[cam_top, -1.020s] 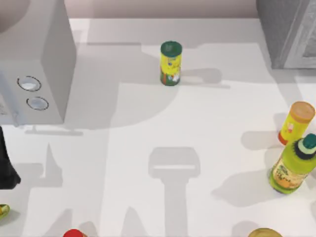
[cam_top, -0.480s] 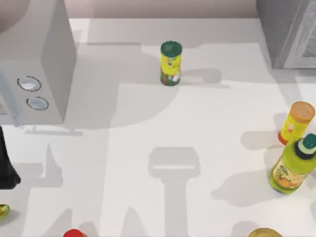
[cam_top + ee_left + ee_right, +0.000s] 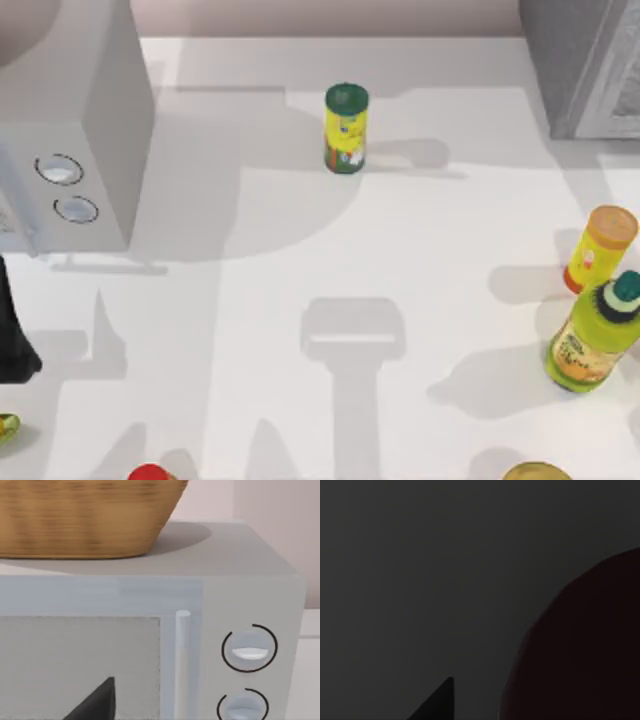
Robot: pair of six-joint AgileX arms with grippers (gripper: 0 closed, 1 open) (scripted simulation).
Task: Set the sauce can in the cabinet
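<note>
**Placement stage; sauce can not located**

The cabinet [image 3: 585, 65] stands at the table's far right. The right wrist view is dark, so neither the sauce can's place nor either arm's grip can be told. Release is judged next. The left arm [image 3: 12, 330] is parked at the left.

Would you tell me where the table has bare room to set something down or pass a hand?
The widest bare patch lies mid-table, between the slim yellow can, the knobbed grey box and the orange-capped tube. It is crowded at the right edge, where the tube stands beside the green bottle.
</note>
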